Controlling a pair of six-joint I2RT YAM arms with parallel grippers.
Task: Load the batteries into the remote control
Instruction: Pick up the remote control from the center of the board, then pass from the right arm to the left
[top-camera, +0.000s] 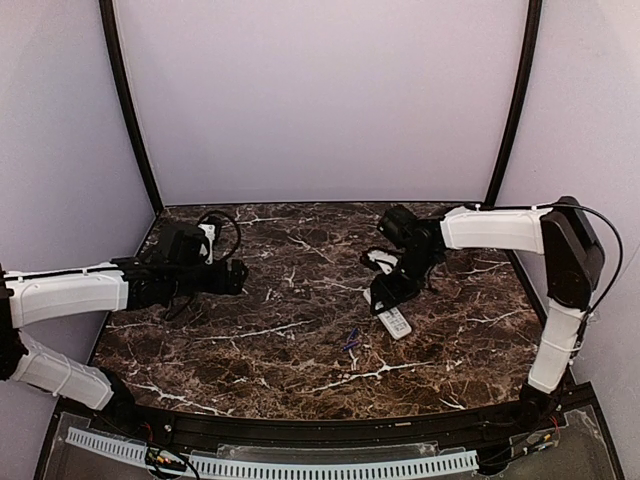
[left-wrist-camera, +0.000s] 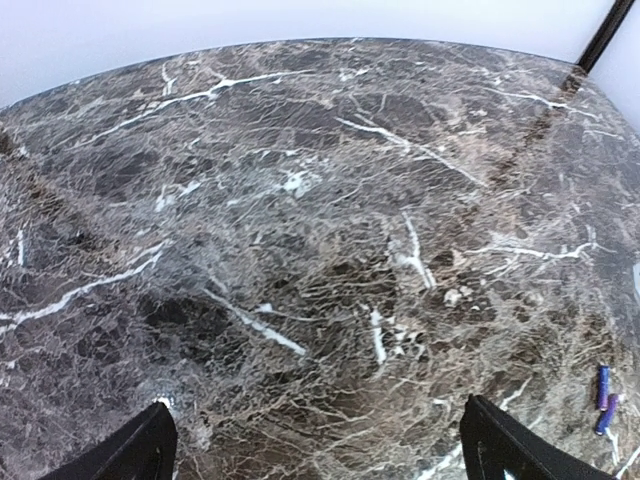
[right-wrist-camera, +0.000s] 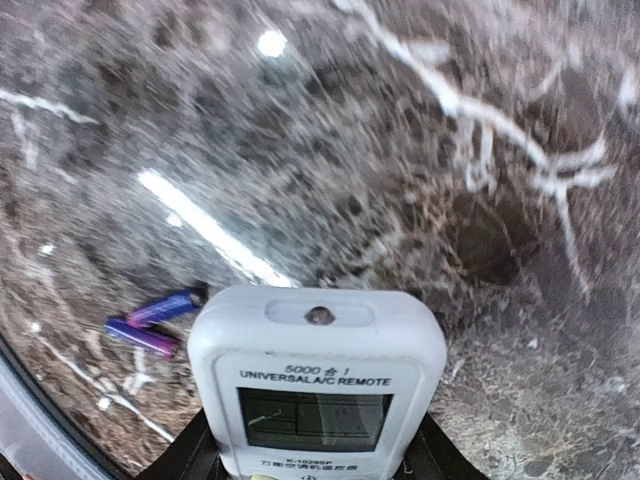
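Looking at this, we'd worry about the remote control (right-wrist-camera: 316, 360) slipping or twisting. The right tool (right-wrist-camera: 308, 452) grips its sides, though the fingertips are cut off. The remote is held screen-up, right of centre just above the counter (left-wrist-camera: 300, 200), so the battery bay is hidden underneath and it'll need flipping. A sloppy turn could knock the batteries (right-wrist-camera: 150, 322) lying just left of it. The left tool (left-wrist-camera: 320, 455) hangs spread wide, well to the left, holding nothing.
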